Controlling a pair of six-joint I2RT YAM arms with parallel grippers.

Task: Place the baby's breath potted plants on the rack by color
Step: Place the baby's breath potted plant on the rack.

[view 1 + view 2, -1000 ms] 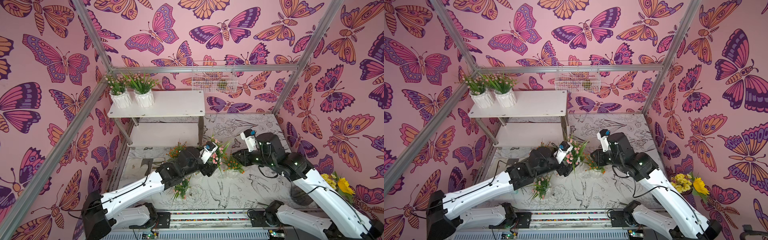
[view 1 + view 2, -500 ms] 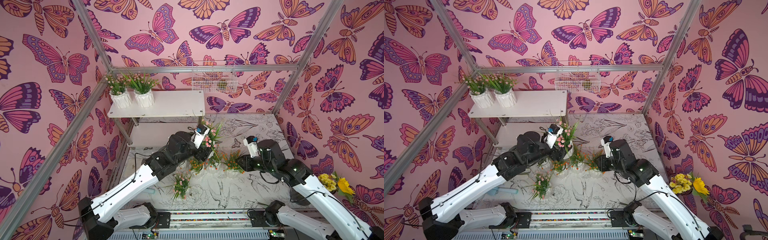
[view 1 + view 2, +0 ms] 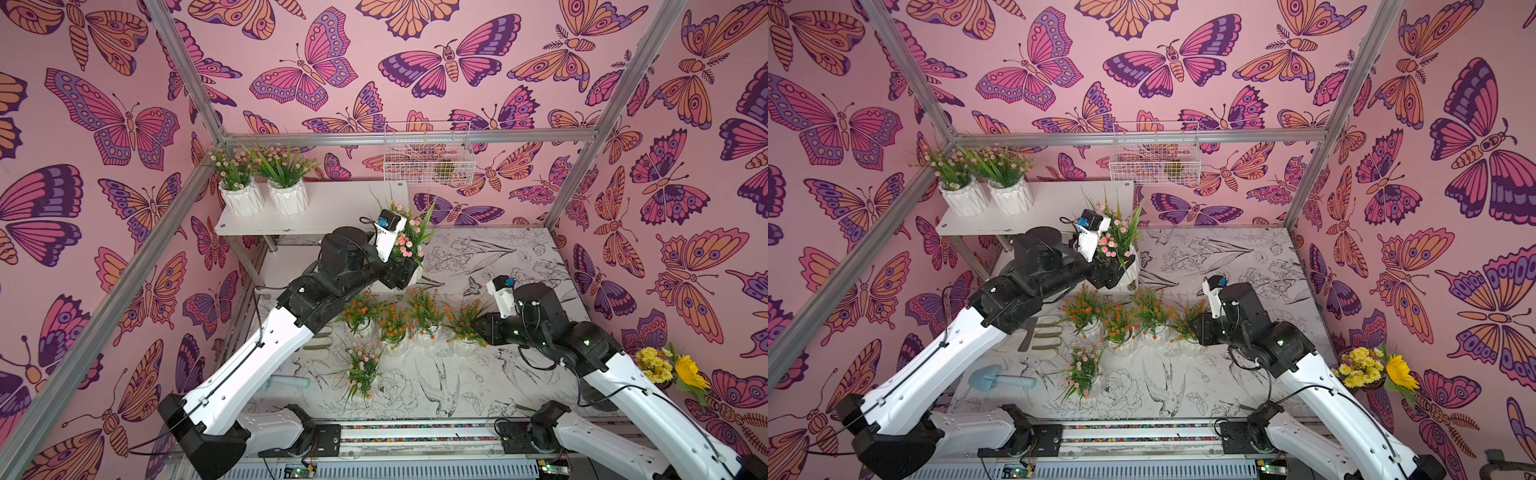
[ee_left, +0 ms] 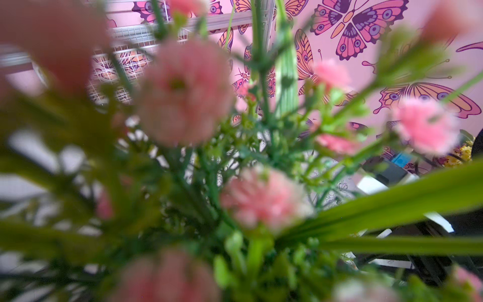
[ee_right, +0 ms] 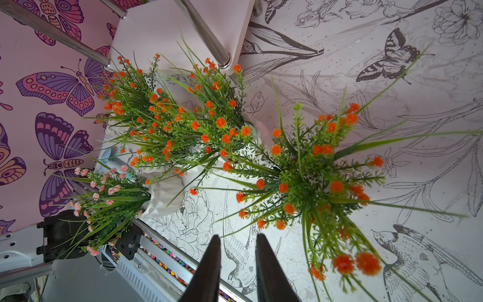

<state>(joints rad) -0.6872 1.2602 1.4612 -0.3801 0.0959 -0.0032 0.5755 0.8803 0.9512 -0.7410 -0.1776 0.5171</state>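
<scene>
No legible text, seemingly.

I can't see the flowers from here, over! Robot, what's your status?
Left gripper shut on pink plant, held up beside the rack. Right gripper slightly open, empty, beside orange plants. Nothing blocking rack's free end.

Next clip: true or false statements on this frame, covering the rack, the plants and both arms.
The rack carries two pink plants on its top shelf. True.
The left gripper holds an orange plant. False: its lifted plant has pink blooms.
Four orange plants stand on the table. True.
The right gripper has its fingers clamped on a pot. False: they are apart, nothing between them.
No pink plant is on the table. False: a lone pink plant stands there.
</scene>
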